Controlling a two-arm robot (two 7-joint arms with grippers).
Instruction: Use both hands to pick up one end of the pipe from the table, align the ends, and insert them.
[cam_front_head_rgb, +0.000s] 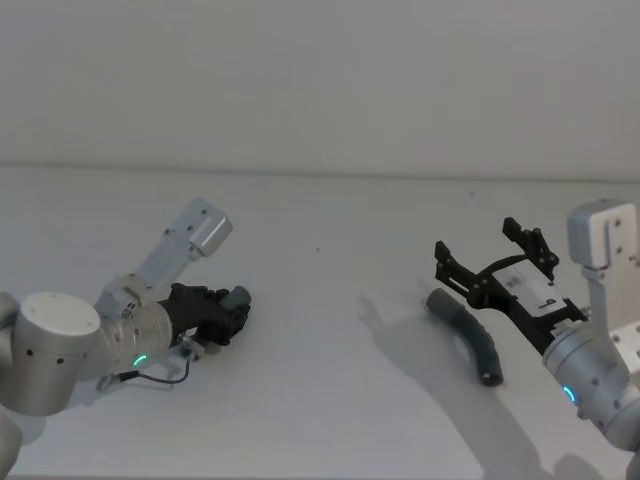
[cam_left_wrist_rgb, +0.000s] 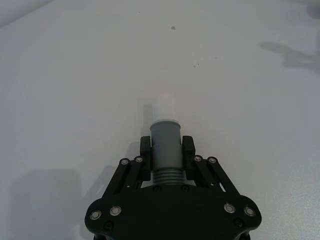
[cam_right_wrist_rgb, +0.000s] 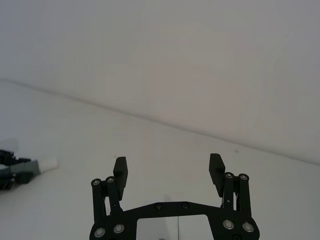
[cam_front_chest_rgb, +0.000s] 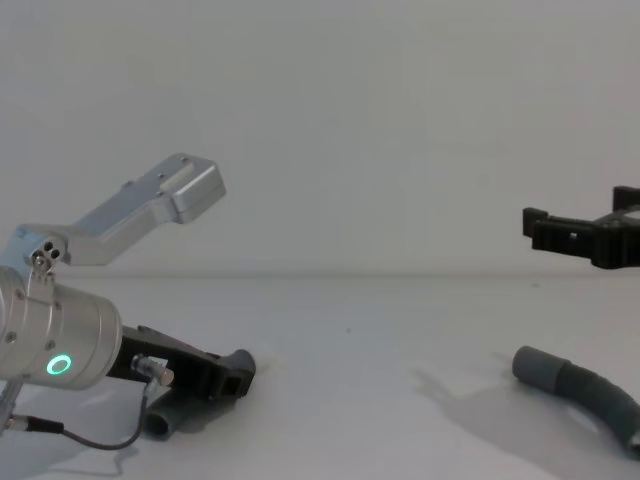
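My left gripper (cam_left_wrist_rgb: 166, 150) is shut on one dark-grey ribbed pipe piece (cam_left_wrist_rgb: 165, 145), just behind its narrow grey end with the whitish tip (cam_left_wrist_rgb: 164, 106). It holds that piece low over the white table (cam_front_head_rgb: 330, 400) at the left, where the left gripper (cam_front_head_rgb: 222, 312) points toward the middle. The other curved pipe piece (cam_front_head_rgb: 468, 328) lies on the table at the right, its smooth wider cuff (cam_front_chest_rgb: 535, 366) turned toward the middle. My right gripper (cam_front_head_rgb: 476, 240) hovers above it, open and holding nothing, as seen in the right wrist view (cam_right_wrist_rgb: 168, 165).
A plain pale wall (cam_front_head_rgb: 320, 80) rises behind the table's far edge. Bare white surface stretches between the two pipe pieces. A thin black cable (cam_front_head_rgb: 160, 378) loops under the left wrist.
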